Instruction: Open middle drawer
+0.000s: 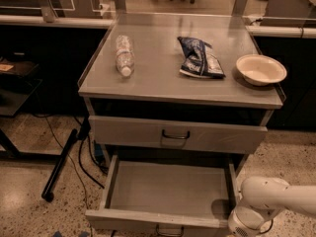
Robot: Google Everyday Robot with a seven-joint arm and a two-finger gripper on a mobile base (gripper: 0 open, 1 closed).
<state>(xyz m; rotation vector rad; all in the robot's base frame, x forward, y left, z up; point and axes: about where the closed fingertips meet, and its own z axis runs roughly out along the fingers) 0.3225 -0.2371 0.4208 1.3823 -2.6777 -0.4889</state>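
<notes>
The middle drawer (168,189) is pulled out, and its plain grey tray interior is bare. Its front edge with a small dark loop handle (170,229) lies at the bottom of the camera view. My gripper (243,225) is at the end of the white arm (276,199) at the bottom right. It sits by the drawer's front right corner and is partly cut off by the frame's bottom edge.
Above the open drawer is a shut grey drawer (177,135) with a loop handle. On the cabinet top (163,78) lie a plastic bottle (123,56), a blue chip bag (200,58) and a white bowl (260,69). Cables and a dark bar (61,164) lie on the floor at left.
</notes>
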